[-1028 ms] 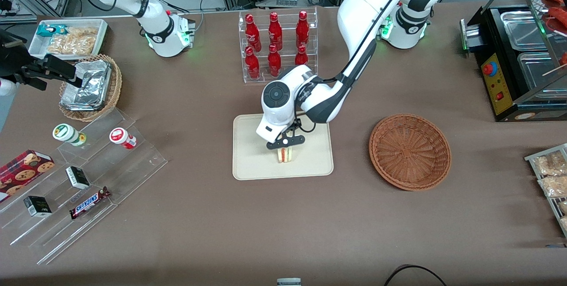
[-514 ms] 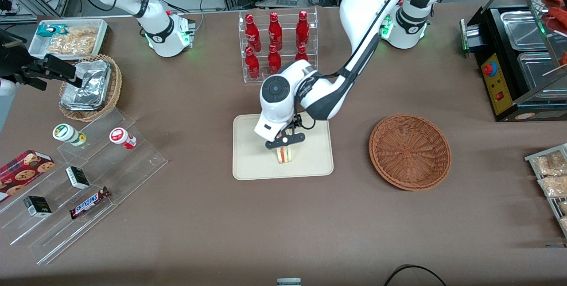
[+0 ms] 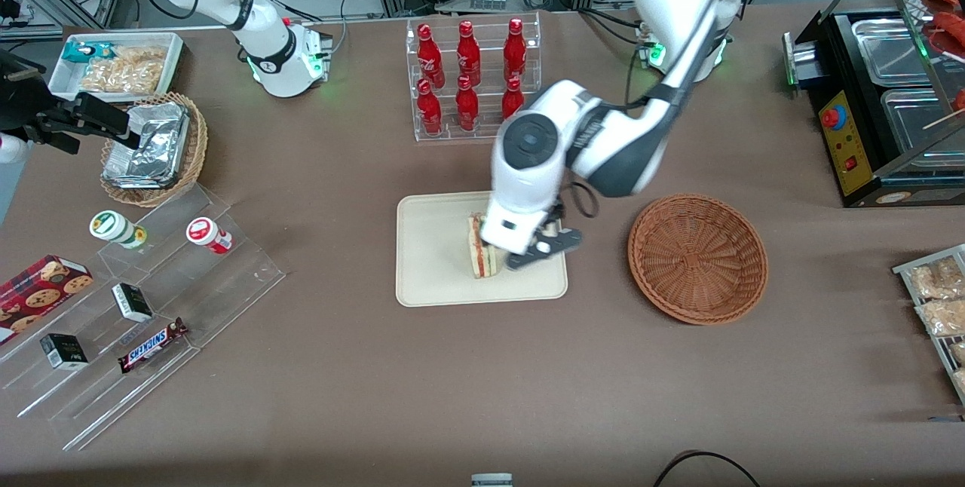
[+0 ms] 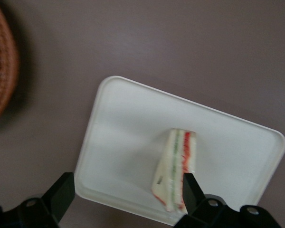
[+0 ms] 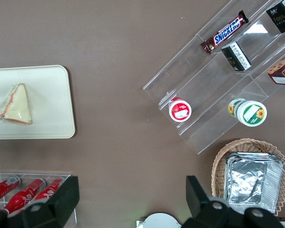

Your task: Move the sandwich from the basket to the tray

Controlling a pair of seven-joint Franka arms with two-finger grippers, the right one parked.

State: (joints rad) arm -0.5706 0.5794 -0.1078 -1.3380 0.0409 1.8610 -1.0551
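Front view: sandwich (image 3: pixel 478 247) sits on the tray (image 3: pixel 433 276), roughly mid-tray, partly covered by the wrist housing of the left arm. Striped cut edge of red and green filling faces up and toward the parked arm's end of the table. Long axis runs from the tray edge nearest the bottle rack (image 3: pixel 473 78) toward the edge nearest the front camera.

Left wrist view: sandwich (image 4: pixel 176 166) lies on the tray (image 4: pixel 118 142), filling stripes visible along its length, red layer on one flank, green near the middle. One end is squared off and narrow, and the wedge widens toward the gripper (image 4: pixel 126 194). Right wrist view: sandwich (image 5: pixel 15 105) shows its pale triangular bread face, apex pointing away from the bottle rack (image 5: pixel 26 192).

Gripper (image 3: pixel 546 244) hangs above the tray at its end toward the basket (image 3: pixel 698 257), just beside the sandwich. In the wrist view the two fingers (image 4: pixel 61 192) stand wide apart with tray and part of the sandwich between them; nothing is gripped. One finger overlaps the sandwich's broad end in the picture; contact cannot be judged.

Basket stands on the table near the tray, toward the working arm's end, and holds nothing. Its woven rim (image 4: pixel 2 71) shows in the wrist view, apart from the tray.
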